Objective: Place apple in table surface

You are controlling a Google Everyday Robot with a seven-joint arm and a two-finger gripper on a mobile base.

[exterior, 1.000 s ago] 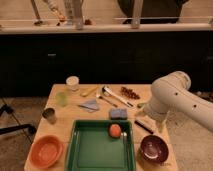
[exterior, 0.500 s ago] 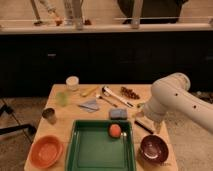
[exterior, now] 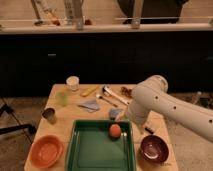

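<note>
Gripper is hanging just beside the apple in the green tray, and it is open. The apple is probably light, smooth and roll-prone, so clasp across its middle.

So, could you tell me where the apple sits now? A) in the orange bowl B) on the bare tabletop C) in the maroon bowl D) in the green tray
D: the apple lies inside the tray, near its far edge, with the tool close beside it.

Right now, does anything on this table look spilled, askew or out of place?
Nothing looks spilled or broken. The apple lies inside the green tray, near its far right corner, not on the table surface. The end effector is close beside it, under the arm.
</note>
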